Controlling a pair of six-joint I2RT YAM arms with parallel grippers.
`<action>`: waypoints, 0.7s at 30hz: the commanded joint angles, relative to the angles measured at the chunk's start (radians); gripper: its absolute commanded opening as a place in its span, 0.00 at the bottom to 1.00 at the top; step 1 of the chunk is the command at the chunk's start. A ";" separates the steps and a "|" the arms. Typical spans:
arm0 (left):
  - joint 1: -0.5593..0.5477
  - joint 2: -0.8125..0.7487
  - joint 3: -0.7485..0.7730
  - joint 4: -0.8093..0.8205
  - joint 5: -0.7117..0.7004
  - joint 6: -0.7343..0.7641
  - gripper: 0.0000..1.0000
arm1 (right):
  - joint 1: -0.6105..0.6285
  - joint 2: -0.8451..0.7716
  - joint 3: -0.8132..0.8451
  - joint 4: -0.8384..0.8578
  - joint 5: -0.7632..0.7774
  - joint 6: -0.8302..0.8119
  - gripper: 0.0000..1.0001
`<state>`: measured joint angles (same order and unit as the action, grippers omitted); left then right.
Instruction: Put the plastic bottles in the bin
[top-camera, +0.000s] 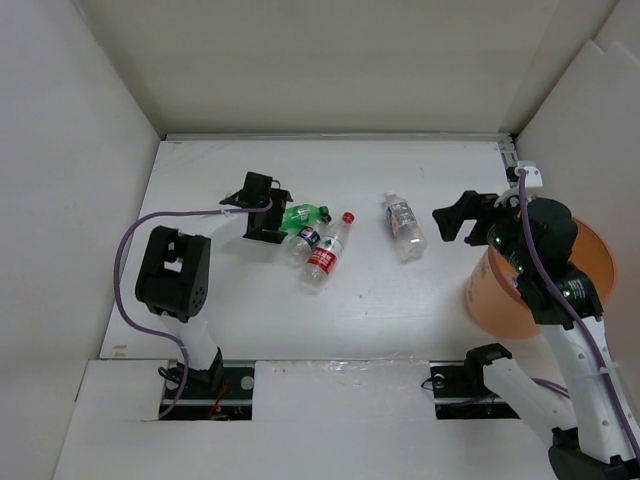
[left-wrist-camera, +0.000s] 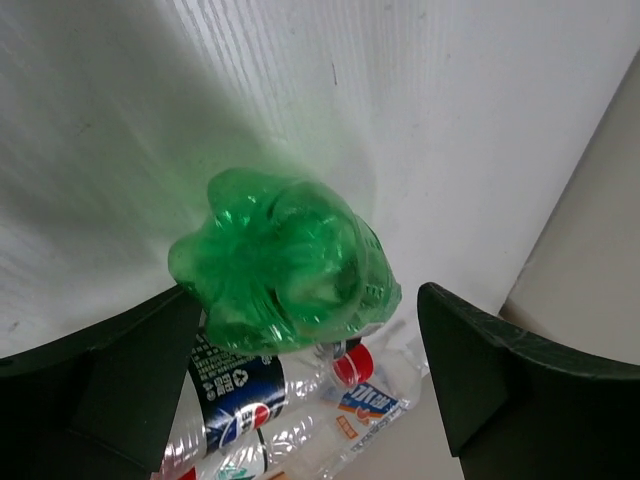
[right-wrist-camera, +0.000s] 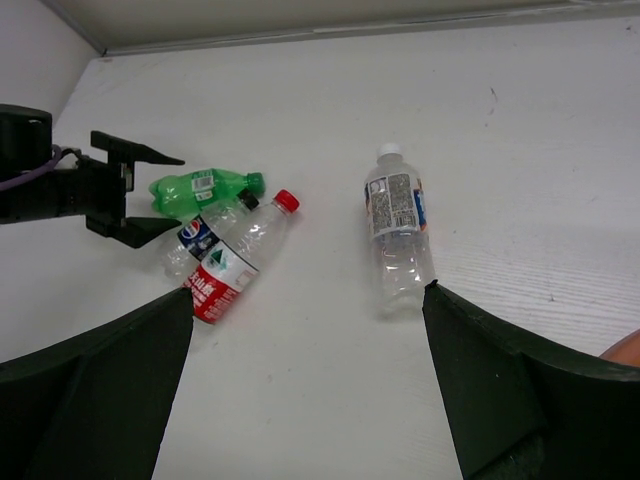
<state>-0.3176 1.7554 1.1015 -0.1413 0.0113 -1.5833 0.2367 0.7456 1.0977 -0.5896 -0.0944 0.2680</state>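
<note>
Left gripper (top-camera: 283, 213), jaws spread wide, flanks the base of the green bottle (left-wrist-camera: 290, 265); contact cannot be made out. Dark-labelled bottle (top-camera: 300, 240) lies partly hidden between it and the red-labelled bottle (top-camera: 325, 255). Right gripper (top-camera: 445, 225) hangs open and empty beside the bin (top-camera: 495, 300), which the right arm largely covers, contents unseen. A pale-labelled bottle (top-camera: 404, 227) lies apart on the table (top-camera: 380, 320).

Top camera: overhead, near edge, whole table (top-camera: 380, 330). Left wrist: close on the green bottle (left-wrist-camera: 285, 265). Right wrist: farther off, facing leftward. All three share that bottle.
</note>
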 joint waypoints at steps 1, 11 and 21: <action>0.011 0.027 0.046 0.031 -0.001 -0.014 0.84 | 0.007 -0.009 -0.002 0.066 -0.019 -0.006 1.00; 0.040 0.142 0.077 0.052 0.033 0.008 0.59 | 0.007 -0.009 0.007 0.057 -0.010 -0.006 1.00; 0.090 0.185 0.115 0.118 0.075 0.008 0.10 | 0.016 -0.009 -0.002 0.066 -0.019 -0.006 1.00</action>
<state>-0.2478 1.9240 1.1873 -0.0578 0.0792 -1.5799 0.2440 0.7456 1.0966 -0.5892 -0.1047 0.2680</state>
